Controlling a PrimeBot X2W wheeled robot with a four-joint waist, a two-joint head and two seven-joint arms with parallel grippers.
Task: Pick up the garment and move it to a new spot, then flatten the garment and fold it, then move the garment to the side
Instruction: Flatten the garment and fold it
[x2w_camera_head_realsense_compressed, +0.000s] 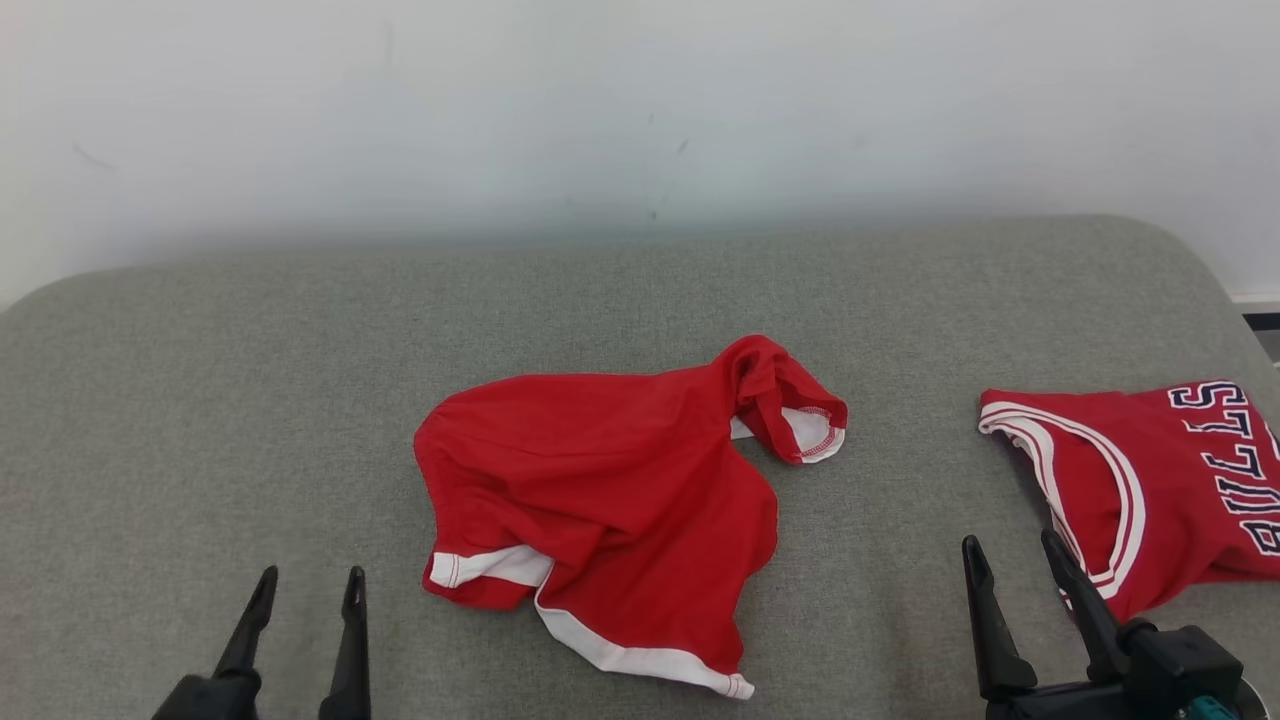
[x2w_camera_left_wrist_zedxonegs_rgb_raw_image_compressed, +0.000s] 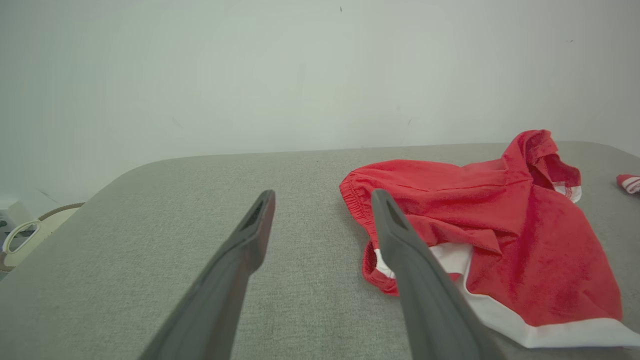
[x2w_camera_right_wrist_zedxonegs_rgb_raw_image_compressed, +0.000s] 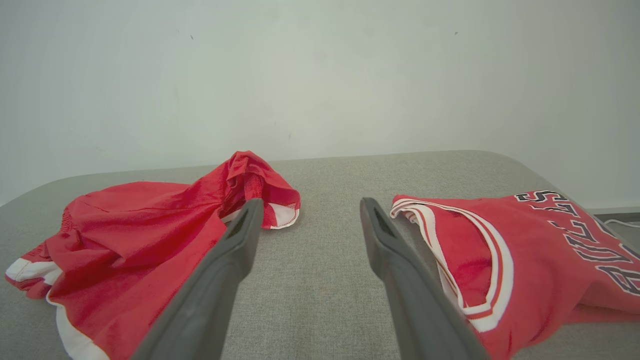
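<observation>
Shorts (x2w_camera_head_realsense_compressed: 600, 470) and jersey (x2w_camera_head_realsense_compressed: 1170, 480) make two; left tool (x2w_camera_head_realsense_compressed: 310, 575) and right tool (x2w_camera_head_realsense_compressed: 1010, 540) gape wide.

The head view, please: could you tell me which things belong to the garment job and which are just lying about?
Job: crumpled red shorts, centre; grey padded surface beneath them.
Lying about: red Bulls jersey at the right edge, probably.

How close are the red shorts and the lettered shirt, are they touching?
Apart. The head view shows bare grey cushion between the shorts and the shirt, and the right wrist view shows the same gap.
</observation>
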